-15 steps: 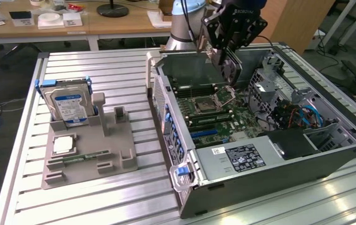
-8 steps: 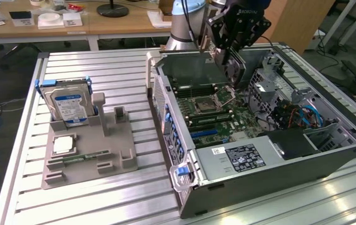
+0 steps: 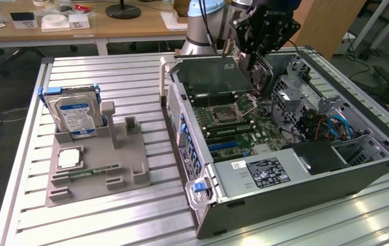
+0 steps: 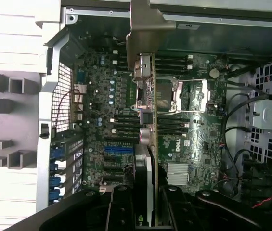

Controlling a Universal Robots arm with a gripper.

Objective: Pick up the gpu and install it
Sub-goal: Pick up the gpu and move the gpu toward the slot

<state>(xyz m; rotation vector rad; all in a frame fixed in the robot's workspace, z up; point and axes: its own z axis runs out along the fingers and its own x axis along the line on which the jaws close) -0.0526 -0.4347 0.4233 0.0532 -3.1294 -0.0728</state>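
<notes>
Over the open computer case (image 3: 304, 179), my fingers (image 3: 256, 65) are clamped on one end of the graphics card (image 3: 208, 77). The case lies on its side on the slotted metal worktop (image 3: 112, 77).

In the exterior view the card stands on its long edge with its broad face towards the camera. Its silver bracket (image 3: 162, 77) is at the exterior view's left, above the rear wall of the case, and my grip is on the opposite end.

From the wrist, the same card (image 4: 144, 163) shows edge-on as a thin dark slab. It runs out from between my two fingers (image 4: 120, 207), one pressed to each face, as far as the bracket (image 4: 143, 29). Beneath it lies the green motherboard (image 4: 188, 144). The card's line passes just beside the processor socket (image 4: 169, 96), and a blue slot (image 4: 118, 149) sits close on its other side. I cannot tell whether the card's lower edge touches the board or hangs just clear of it.

Well apart, towards the exterior view's left, a grey holder (image 3: 132, 174) sits on the worktop. A hard drive (image 3: 77, 115) stands upright at its far end, and a memory stick (image 3: 88, 172) lies flat nearer the front. The boxed power supply (image 3: 263, 171) fills the case's near corner.
</notes>
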